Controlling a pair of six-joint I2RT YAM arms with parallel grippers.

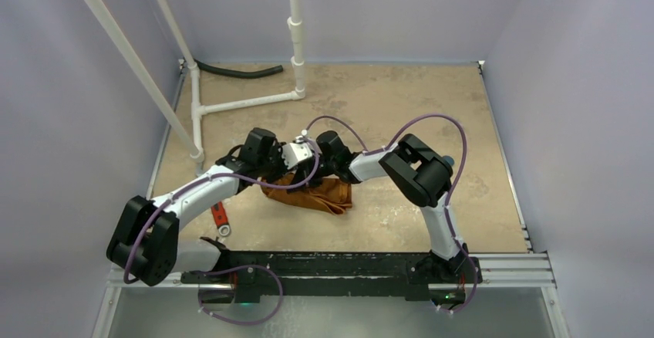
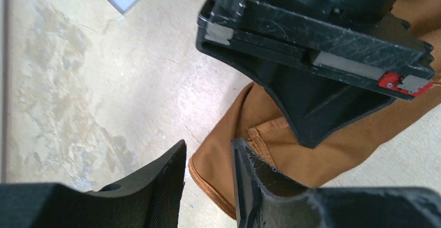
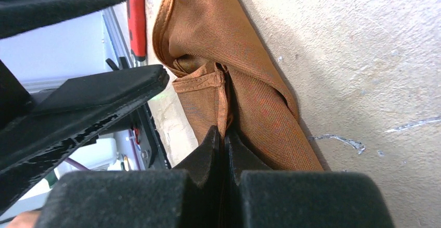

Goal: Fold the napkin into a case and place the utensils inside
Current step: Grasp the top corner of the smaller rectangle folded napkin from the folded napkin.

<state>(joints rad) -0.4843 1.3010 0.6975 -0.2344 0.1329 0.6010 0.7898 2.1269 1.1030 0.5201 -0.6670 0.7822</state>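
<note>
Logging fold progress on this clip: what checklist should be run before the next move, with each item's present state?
1. Right gripper holds napkin: ok, shut on a fold.
2. Left gripper free of cloth: ok, jaws apart, nothing clamped.
3. Left gripper clear of Right gripper: cannot tell, very close.
4. napkin shaped into case: not ok, bunched and uneven.
5. Utensils located: cannot tell, none plainly visible.
6. Red tool off the napkin: ok, lies apart.
</note>
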